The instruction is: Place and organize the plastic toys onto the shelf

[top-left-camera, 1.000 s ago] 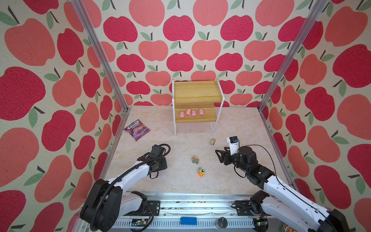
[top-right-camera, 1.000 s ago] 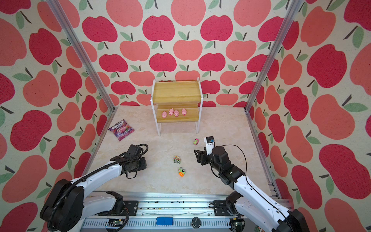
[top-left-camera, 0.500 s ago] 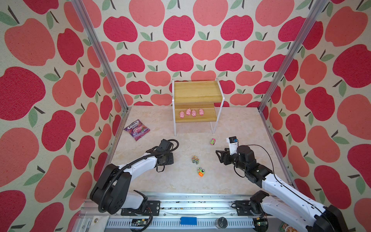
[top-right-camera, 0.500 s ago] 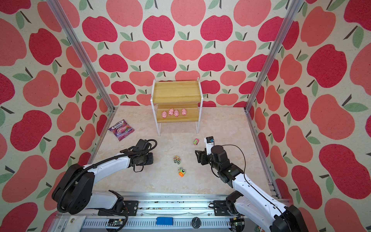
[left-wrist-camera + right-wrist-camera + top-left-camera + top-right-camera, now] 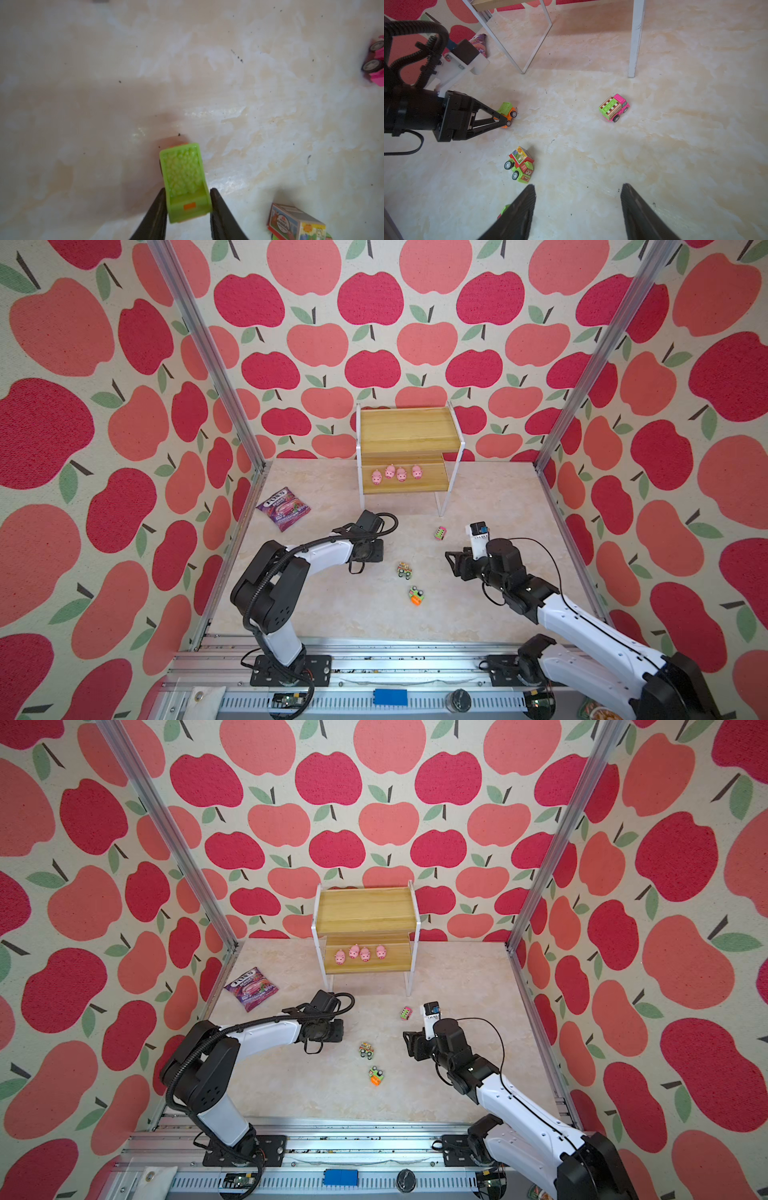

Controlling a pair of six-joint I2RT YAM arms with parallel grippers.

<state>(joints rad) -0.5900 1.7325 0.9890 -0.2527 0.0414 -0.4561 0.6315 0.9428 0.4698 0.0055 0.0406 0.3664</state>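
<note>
View from above of a marbled counter [image 5: 332, 614]. The shelf [image 5: 409, 429] stands at 12 o'clock, with four pink pigs [image 5: 395, 475] in a row on its lower board. A purple candy bag [image 5: 283, 508] lies at 10 o'clock. Near the centre sits a green truck [image 5: 404, 570]. From it, a pink truck [image 5: 440, 533] is at 1 o'clock and an orange vehicle [image 5: 415, 596] at 5 o'clock. At its 10 o'clock, the left end effector [image 5: 188, 190] is closed on a lime dump truck [image 5: 182, 166] whose wheels rest on the counter. At 3 o'clock, the right end effector [image 5: 577, 197] hovers, jaws apart, holding nothing.
</note>
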